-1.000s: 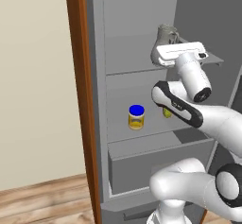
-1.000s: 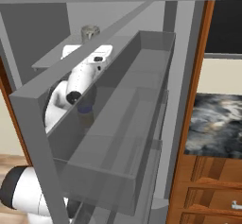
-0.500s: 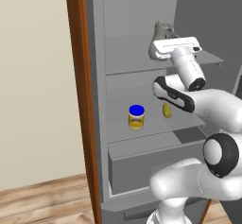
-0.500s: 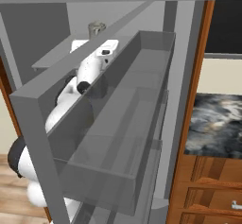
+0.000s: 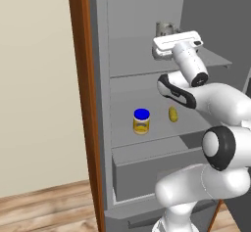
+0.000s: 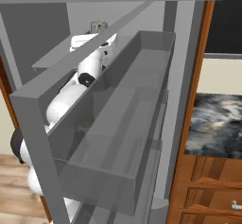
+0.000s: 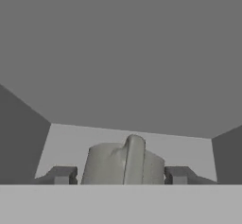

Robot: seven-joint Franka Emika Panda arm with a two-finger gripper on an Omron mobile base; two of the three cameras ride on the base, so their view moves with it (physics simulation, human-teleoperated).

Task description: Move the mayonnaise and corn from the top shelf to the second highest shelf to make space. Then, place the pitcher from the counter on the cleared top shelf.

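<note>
The pitcher (image 7: 124,164) sits on the top shelf (image 5: 215,59) between the spread-apart fingers (image 7: 61,176), so the last step looks done, and the arm should pull straight out.

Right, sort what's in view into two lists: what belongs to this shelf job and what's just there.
Job:
mayonnaise, on the second highest shelf
corn, same shelf
pitcher, on the top shelf
gripper, fingertips apart either side of the pitcher

Just there:
counter
door bin
wooden drawers
</note>
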